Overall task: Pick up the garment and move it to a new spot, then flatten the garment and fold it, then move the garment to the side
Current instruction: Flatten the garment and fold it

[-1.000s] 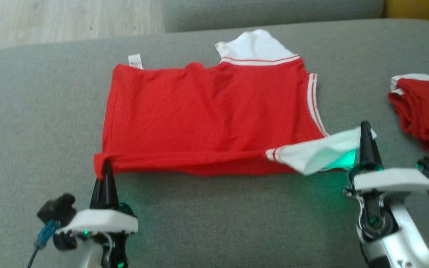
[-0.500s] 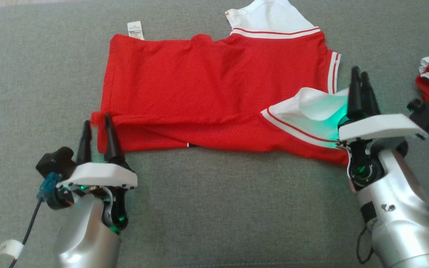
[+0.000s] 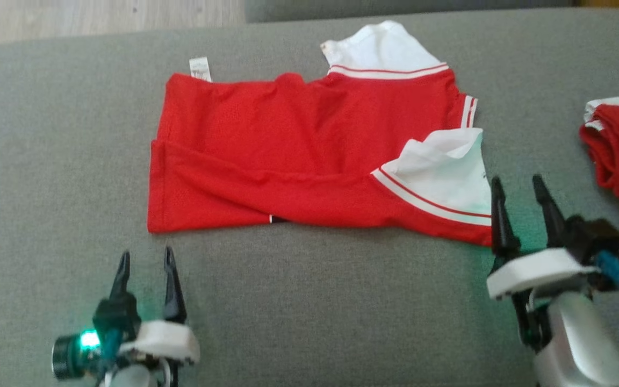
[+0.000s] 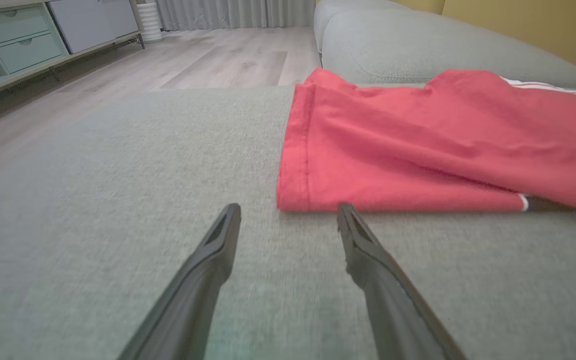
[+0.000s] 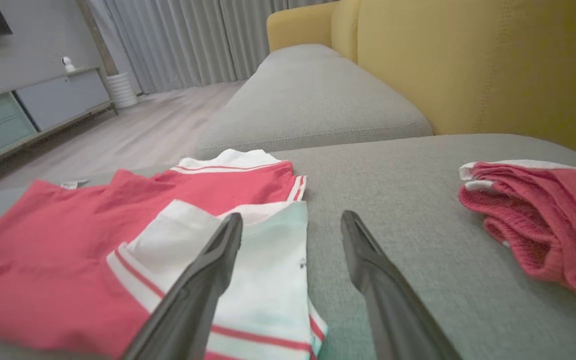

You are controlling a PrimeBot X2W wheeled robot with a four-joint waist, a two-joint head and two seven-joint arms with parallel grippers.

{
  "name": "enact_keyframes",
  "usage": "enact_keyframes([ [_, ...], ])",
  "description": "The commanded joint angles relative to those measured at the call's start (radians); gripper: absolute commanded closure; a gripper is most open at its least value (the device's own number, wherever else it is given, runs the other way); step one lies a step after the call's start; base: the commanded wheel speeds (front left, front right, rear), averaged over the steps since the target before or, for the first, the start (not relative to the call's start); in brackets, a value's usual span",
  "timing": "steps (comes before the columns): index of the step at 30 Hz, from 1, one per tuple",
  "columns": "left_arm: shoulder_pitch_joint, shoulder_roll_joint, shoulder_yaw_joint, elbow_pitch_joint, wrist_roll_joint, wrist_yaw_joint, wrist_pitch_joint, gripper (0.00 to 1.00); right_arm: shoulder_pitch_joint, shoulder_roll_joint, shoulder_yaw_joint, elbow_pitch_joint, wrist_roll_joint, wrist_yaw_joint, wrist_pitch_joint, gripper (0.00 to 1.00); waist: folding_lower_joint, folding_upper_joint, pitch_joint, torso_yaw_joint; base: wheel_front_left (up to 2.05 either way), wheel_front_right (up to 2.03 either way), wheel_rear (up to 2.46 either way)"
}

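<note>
A red garment (image 3: 299, 156) with white sleeves and striped trim lies on the grey sofa cushion (image 3: 309, 301), its near long edge folded over onto the body. It also fills the right of the left wrist view (image 4: 418, 150) and the left of the right wrist view (image 5: 93, 240). My left gripper (image 3: 145, 263) is open, just in front of the garment's near left corner and clear of it (image 4: 288, 212). My right gripper (image 3: 519, 188) is open beside the folded white sleeve (image 3: 449, 172), not holding it (image 5: 290, 220).
A second red garment (image 3: 618, 150) lies bunched at the right edge of the cushion (image 5: 538, 220). A further grey cushion (image 5: 308, 110) and a yellow sofa back (image 5: 468, 65) stand behind. Wooden floor (image 4: 208, 60) lies beyond the left edge.
Both grippers have let go of the garment's near edge and drawn back toward me. The folded edge now rests on the body. The camera view has also shifted.
</note>
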Motion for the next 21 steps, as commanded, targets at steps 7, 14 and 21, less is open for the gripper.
enact_keyframes([
  [7,0.119,0.014,0.021,-0.054,0.047,0.020,-0.006,0.00,0.104,0.008,0.025,-0.032,-0.036,-0.001,-0.009,0.00,0.0001,0.0000,-0.111,0.003,0.00,0.00,0.00],
  [14,0.187,0.014,0.037,-0.069,0.058,0.018,-0.006,0.00,0.167,0.008,0.023,-0.016,0.014,-0.001,-0.009,0.00,0.0001,0.0000,-0.157,0.004,0.00,0.00,0.00],
  [21,0.185,0.014,0.022,-0.079,0.057,0.001,-0.006,0.00,0.149,0.008,0.017,0.007,0.040,-0.001,-0.009,0.00,0.0001,0.0000,-0.127,0.009,0.00,0.00,0.00],
])
